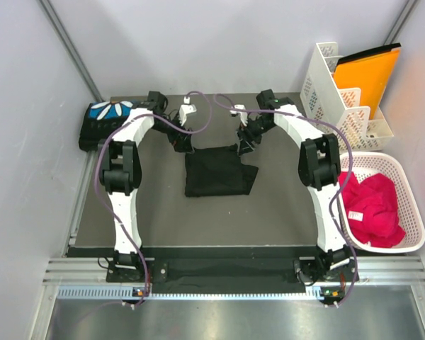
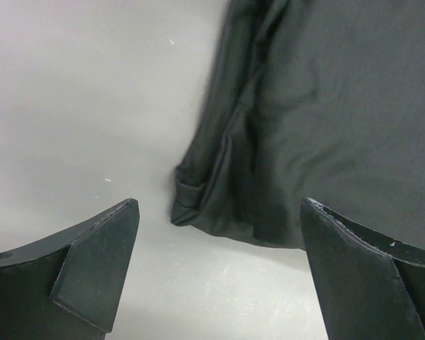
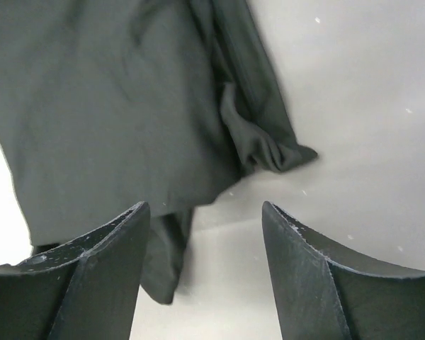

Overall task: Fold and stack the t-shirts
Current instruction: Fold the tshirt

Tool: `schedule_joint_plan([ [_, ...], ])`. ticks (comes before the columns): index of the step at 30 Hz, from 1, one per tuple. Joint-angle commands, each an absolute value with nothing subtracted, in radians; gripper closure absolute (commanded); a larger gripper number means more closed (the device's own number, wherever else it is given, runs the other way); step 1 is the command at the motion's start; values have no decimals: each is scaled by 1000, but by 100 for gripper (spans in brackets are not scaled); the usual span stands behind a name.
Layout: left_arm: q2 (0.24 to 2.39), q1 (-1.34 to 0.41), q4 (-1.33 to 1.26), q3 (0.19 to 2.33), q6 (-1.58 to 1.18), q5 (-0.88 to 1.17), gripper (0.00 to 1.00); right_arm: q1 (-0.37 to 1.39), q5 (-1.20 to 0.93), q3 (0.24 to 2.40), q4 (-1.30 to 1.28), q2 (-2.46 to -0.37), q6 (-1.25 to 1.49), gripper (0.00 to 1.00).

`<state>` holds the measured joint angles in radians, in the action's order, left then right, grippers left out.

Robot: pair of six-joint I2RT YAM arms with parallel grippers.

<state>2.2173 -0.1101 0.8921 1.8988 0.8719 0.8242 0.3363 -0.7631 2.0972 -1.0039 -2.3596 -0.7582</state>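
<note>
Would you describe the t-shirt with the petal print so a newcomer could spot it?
Start at the dark table and find its far left corner. The folded t-shirt there shows a blue print with white petals, unlike the shirt mid-table, which shows only black cloth.

2 arms: left arm (image 1: 124,170), right arm (image 1: 319,163). 2 grippers, 1 per arm: left gripper (image 2: 219,205), right gripper (image 3: 205,209); 2 fingers (image 2: 92,269) ea, 4 total. 2 black t-shirts: centre t-shirt (image 1: 216,173) mid-table, far-left t-shirt (image 1: 106,120) w/ blue-and-white print. 1 white basket (image 1: 372,156) on the right, 1 heap of red cloth (image 1: 374,209) in it; no. of pcs can't tell. 1 white rack (image 1: 333,85) far right, 1 orange folder (image 1: 368,74) in it. 2 purple cables (image 1: 98,170), 1 per arm. 1 table (image 1: 163,219).
</note>
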Motion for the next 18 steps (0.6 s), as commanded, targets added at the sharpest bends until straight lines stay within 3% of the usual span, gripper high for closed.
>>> schedule_joint_plan([
  [1,2250,-109,1012,1959,948,876,1,348,-902,2181,-1038,-2385,-767,35],
  [18,2321,-109,1118,2054,976,861,4,359,-897,2198,-997,-2447,-707,39],
])
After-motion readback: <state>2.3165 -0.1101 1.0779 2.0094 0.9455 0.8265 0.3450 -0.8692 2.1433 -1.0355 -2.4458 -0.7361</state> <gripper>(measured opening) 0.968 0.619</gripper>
